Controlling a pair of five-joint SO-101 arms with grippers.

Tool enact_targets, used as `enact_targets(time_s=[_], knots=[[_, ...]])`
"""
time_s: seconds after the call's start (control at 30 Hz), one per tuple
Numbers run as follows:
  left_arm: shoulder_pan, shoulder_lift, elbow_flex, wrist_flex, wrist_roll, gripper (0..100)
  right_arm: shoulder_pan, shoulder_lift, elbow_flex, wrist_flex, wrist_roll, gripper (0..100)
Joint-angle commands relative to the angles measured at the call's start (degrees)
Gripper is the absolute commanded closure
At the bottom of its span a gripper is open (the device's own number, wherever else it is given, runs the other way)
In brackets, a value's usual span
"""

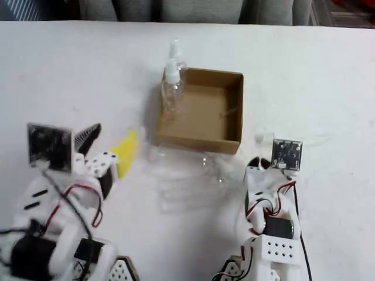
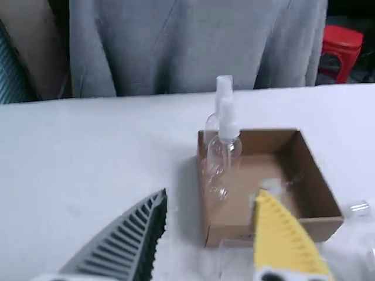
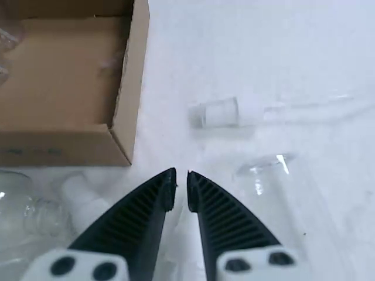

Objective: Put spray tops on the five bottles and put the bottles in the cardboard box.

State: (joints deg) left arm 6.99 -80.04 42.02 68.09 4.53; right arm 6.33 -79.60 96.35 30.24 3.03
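Observation:
The cardboard box [image 1: 228, 140] stands open at mid-table. Two clear bottles with white spray tops [image 1: 171, 88] stand upright in its far left corner, also visible in the left wrist view [image 2: 221, 158]. Several clear bottles [image 1: 187, 175] lie on the table in front of the box, hard to make out. My left gripper [image 1: 114, 132] is open left of the box, its grey finger [image 2: 135, 234] and yellow finger [image 2: 281, 234] spread apart and holding nothing. My right gripper [image 3: 181, 178] is shut and empty near the box's front right corner. A loose spray top [image 3: 214, 112] with its thin tube lies just beyond it.
A clear lying bottle [image 3: 35, 211] with a white neck sits beside the right gripper, and another clear piece [image 3: 275, 175] lies on its other side. The white table stretches bare to the far left and right. Grey fabric [image 2: 193, 41] hangs behind the table.

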Motion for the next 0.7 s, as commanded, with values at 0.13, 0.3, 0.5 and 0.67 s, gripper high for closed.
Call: enact_targets(time_s=[0.13, 0.3, 0.5, 0.67], knots=[[13.3, 8.5, -8.0, 1.9, 0.4, 93, 8.7, -0.8, 0.7, -1.6, 0.6, 98.3], [21.9, 22.8, -8.2, 4.2, -6.0, 96, 14.1, -0.8, 0.7, -5.8, 0.2, 98.3], [29.4, 38.5, -8.2, 3.7, -32.2, 97, 17.3, -0.8, 0.7, -8.0, 0.4, 98.3], [33.9, 47.2, -7.7, -2.1, -43.2, 97, 17.9, -0.8, 0.5, -8.0, 0.6, 98.3]])
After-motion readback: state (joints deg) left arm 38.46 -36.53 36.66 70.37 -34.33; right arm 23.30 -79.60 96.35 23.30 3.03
